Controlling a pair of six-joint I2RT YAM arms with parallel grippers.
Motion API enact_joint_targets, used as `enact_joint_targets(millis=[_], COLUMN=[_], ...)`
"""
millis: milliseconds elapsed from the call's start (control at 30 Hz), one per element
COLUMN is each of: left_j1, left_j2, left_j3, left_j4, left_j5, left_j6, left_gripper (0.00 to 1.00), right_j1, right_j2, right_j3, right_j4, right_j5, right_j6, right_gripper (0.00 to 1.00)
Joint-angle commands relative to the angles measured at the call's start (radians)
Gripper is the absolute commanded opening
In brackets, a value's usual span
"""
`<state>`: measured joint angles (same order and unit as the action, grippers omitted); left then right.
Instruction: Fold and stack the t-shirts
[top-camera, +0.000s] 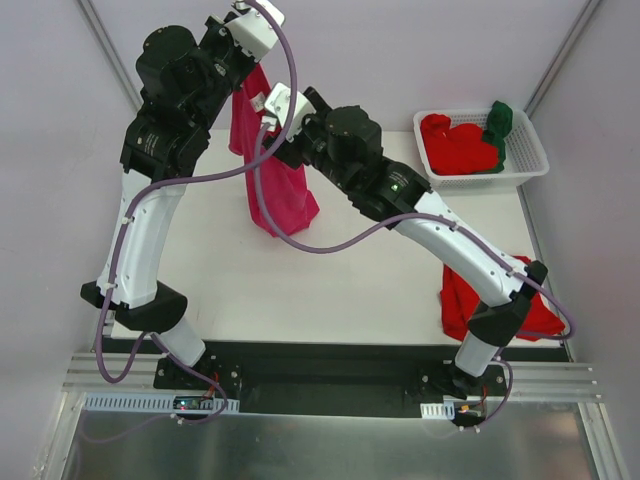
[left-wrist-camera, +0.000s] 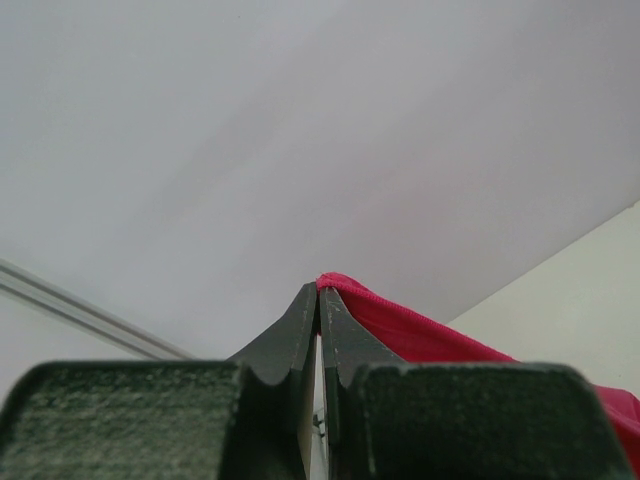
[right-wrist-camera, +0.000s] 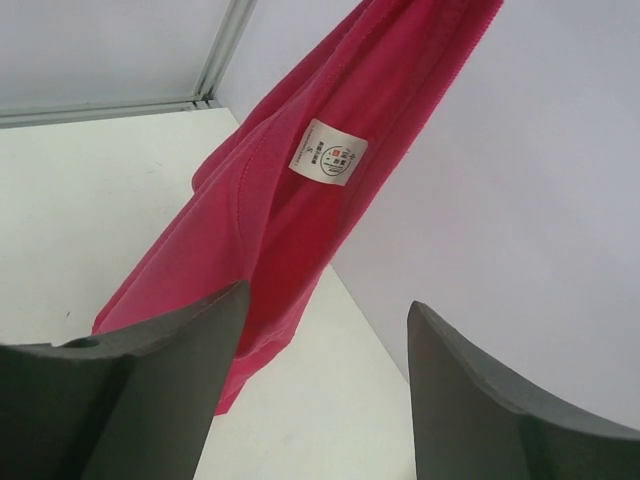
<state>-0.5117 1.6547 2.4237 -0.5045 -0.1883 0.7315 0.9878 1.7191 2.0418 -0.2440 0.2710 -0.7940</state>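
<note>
Left arm (top-camera: 148, 230): base near-left, upper link rising steeply, elbow high, forearm bent toward far centre. Left wrist (top-camera: 190, 60) raised at far side. Left gripper (left-wrist-camera: 318, 290): jaws pressed together, tips pinching edge of pink shirt (left-wrist-camera: 420, 335).

Right arm (top-camera: 455, 245): base near-right, stretched diagonally left and away. Right wrist (top-camera: 345, 135) near left wrist, just to its right. Right gripper (right-wrist-camera: 328, 298): jaws wide apart, not clamped; shirt hangs just beyond left finger (right-wrist-camera: 170, 380), contact unclear.

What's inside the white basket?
The white basket holds bunched-up red cloth, probably t-shirts, with a dark green t-shirt draped over its far right side. Anything underneath them is covered, so I cannot tell.
</note>
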Motion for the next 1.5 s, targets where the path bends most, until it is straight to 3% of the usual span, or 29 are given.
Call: enact_joint_targets(millis=[0, 600, 1267, 1467], left_j1=[-0.013, -0.013, -0.013, -0.011], left_j2=[-0.029, -0.081, -0.099, -0.079], left_j3=[0.029, -0.028, -0.061, -0.032], left_j4=[0.081, 0.078, 0.08, 0.081], left_j5=[-0.014, -0.026, -0.03, -0.025], left_j6=[0.014, 0.028, 0.039, 0.045], left_gripper=[0.0, 0.0, 0.0, 0.0], right_j1=[-0.001, -0.028, -0.003, 0.002], right_j2=[0.016, 0.152, 0.073, 0.004], right_j3=[0.003, 0.15, 0.156, 0.058], right_j4=[0.025, 0.022, -0.035, -0.067], right_j5=[0.002, -0.023, 0.05, 0.057], right_j6=[0.007, -0.044, -0.076, -0.031], right_gripper=[0.68, 0.65, 0.68, 0.76])
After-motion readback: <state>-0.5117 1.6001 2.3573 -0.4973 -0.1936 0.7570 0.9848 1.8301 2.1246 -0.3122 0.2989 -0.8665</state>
